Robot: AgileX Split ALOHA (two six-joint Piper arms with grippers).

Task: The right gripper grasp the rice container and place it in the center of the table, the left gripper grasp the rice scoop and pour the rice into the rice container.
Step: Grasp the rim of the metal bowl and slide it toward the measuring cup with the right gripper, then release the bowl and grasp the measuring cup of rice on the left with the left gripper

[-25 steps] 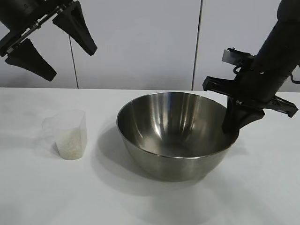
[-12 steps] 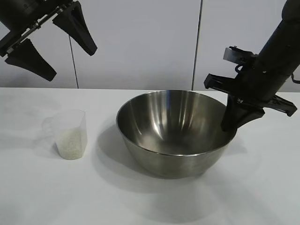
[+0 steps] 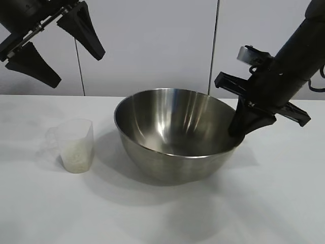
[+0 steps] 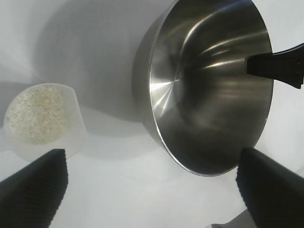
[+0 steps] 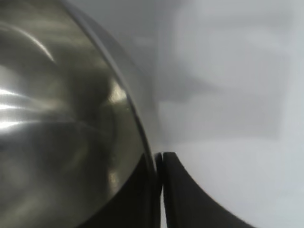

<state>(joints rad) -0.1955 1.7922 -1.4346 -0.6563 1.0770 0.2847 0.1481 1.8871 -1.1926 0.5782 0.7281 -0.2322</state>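
My right claw (image 3: 238,127) pinches the bowl (image 3: 177,137) rim at mid-right, tipping it. My left claw (image 3: 56,48) hangs spread wide, upper left, above the scoop (image 3: 75,146).

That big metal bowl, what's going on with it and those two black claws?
The right gripper is shut on the rim of the rice container, one finger inside and one outside, tipping it on the table. The left gripper hangs open above the rice scoop, which stands beside the bowl, partly filled with rice. Nothing has been poured yet.
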